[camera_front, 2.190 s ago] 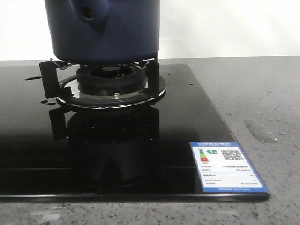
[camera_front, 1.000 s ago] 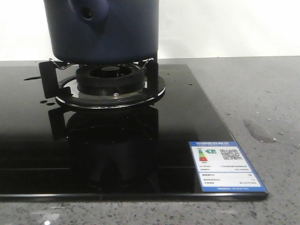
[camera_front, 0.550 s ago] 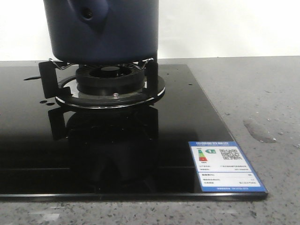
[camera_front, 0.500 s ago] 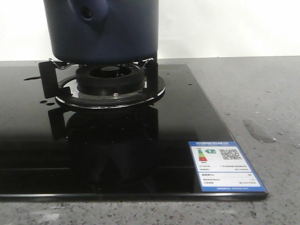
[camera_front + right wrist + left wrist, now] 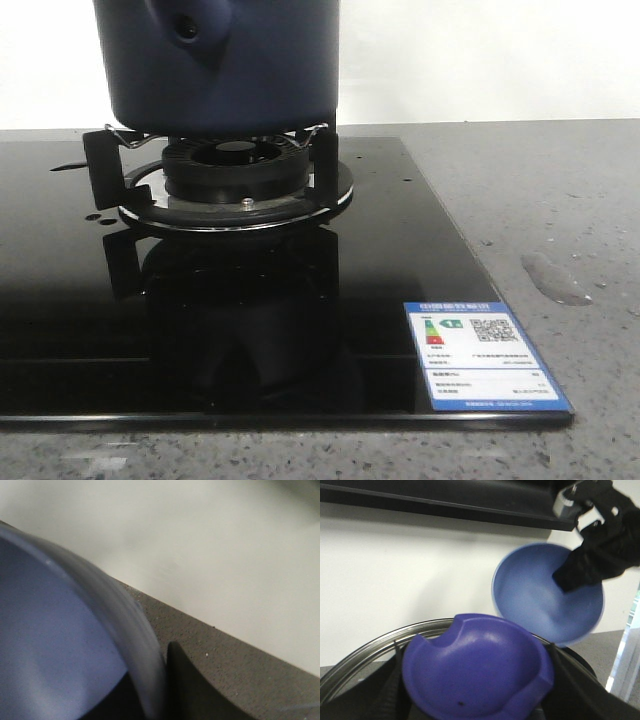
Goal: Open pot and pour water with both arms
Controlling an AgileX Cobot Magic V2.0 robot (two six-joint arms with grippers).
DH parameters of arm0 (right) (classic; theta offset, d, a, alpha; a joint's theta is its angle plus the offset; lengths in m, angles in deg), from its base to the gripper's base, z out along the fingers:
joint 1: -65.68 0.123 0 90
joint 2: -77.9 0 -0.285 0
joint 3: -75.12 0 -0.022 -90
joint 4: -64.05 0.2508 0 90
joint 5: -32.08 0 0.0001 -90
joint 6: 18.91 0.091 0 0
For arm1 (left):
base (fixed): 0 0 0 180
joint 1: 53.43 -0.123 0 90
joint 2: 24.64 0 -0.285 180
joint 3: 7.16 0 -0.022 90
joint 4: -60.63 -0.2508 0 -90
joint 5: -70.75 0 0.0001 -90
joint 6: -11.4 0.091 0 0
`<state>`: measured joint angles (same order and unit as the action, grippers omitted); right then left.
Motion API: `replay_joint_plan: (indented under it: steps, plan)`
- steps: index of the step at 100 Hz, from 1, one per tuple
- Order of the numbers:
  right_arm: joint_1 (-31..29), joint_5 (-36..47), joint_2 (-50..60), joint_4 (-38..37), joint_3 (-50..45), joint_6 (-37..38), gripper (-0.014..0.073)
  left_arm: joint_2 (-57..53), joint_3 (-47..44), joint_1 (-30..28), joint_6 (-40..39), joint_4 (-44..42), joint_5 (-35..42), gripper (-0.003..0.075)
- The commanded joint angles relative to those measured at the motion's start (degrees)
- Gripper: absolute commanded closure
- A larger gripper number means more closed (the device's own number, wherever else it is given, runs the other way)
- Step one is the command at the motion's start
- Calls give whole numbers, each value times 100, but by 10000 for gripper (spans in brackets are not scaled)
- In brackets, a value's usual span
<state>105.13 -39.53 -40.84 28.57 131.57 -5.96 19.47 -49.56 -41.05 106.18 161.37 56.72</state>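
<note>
1. In the front view, the pot (image 5: 225, 65) stood on the burner (image 5: 236, 170) of a black glass stove (image 5: 230, 300), its stubby side handle with the round hole turned toward the camera. The wire supports of the burner touched the pot's base. A blue-edged label (image 5: 485, 355) lay on the stove's near right corner, and a puddle (image 5: 556, 277) lay on the grey speckled desk (image 5: 560, 200) to the right of the stove. Neither hand appeared in this view.

2. In the left wrist view, the purple knob of the pot's lid (image 5: 475, 672) sat close to the camera, in front of the lid's metal rim (image 5: 365, 652). The left hand gripped the lid by the knob, its black fingers seen on both sides. Beyond it, the right hand (image 5: 592, 560), black, was closed on the edge of a lighter blue bowl (image 5: 545, 595), which was tilted with its hollow facing the camera.

3. In the right wrist view, the bowl's blurred pale rim (image 5: 120, 625) filled the near side, with the desk (image 5: 230, 675) and a white wall behind.
</note>
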Motion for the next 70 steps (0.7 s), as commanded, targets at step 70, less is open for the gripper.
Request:
replay_joint_plan:
  steps: [70]
  plan:
    - [-4041,265,3304,4553,-4837,-1129,636,2464,2023,630,407,19,-1512,458]
